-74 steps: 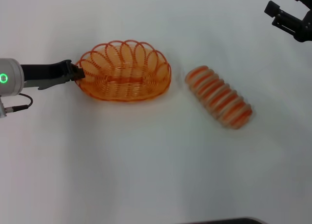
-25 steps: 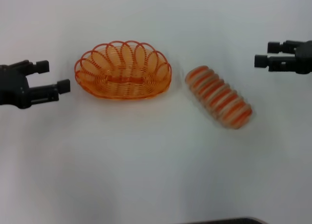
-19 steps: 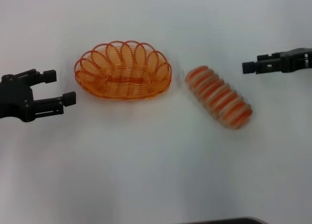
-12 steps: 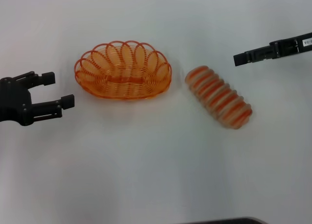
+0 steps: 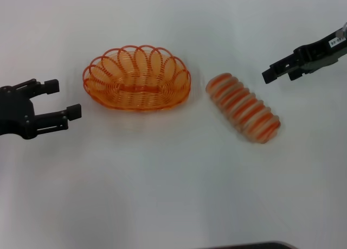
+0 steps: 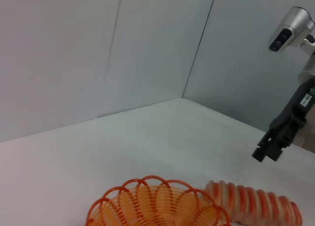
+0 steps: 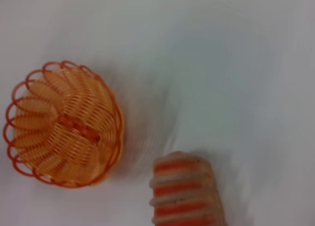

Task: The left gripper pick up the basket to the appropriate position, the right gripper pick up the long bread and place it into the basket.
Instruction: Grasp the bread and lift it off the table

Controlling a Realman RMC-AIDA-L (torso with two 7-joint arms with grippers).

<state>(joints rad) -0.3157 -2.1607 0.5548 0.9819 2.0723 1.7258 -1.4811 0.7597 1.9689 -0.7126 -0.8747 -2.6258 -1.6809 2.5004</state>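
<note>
Basket on white table, empty, just left of bread, which lies diagonally, apart from it. Left gripper at left edge, jaws spread, holding nothing, clear of basket. Right gripper above and right of bread, jaws open; small white label on it, unreadable. Only in left wrist view: grey walls behind table.

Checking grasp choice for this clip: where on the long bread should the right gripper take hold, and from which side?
Probably mid-length, from above. The long bread lies flat and diagonal on the table, apart from the basket, so the right gripper should close its fingers across the narrow width, between the ridges.
</note>
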